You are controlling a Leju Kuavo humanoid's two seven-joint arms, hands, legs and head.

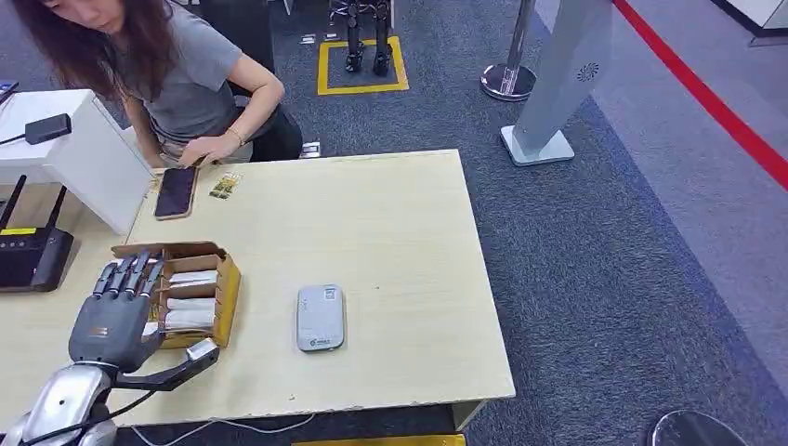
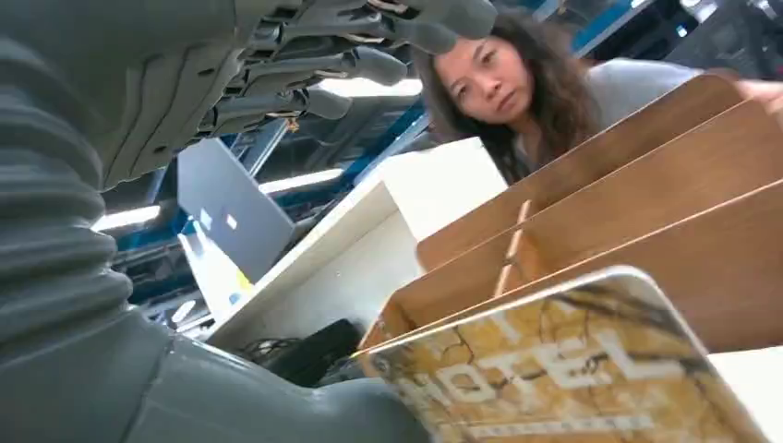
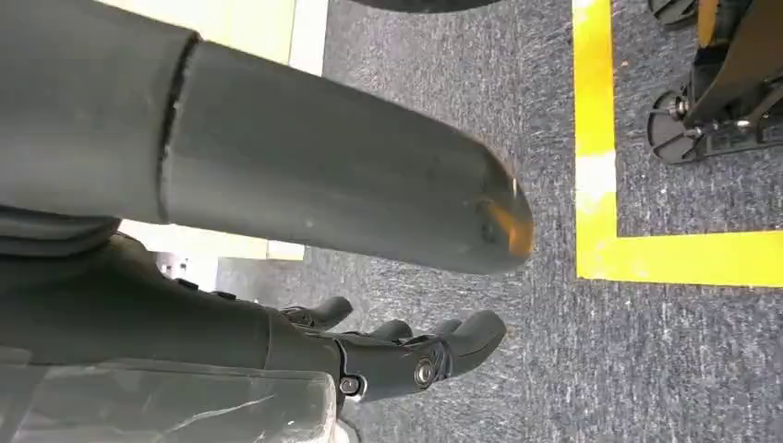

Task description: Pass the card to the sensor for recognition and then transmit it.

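Where the head view hides it: card (image 2: pixel 572 378) beneath spread left robot hand (image 1: pixel 116 311); right robot hand (image 3: pixel 406 355) empty.

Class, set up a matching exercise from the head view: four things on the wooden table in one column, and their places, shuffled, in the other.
Things:
1. phone
2. card reader
3. cardboard box
4. router

Places:
A. under the left hand, holding cards
B. far edge, by the person's hand
C. table's left edge, antennas up
D. alone on the table, right of the box

Pairs: 1-B, 2-D, 3-A, 4-C
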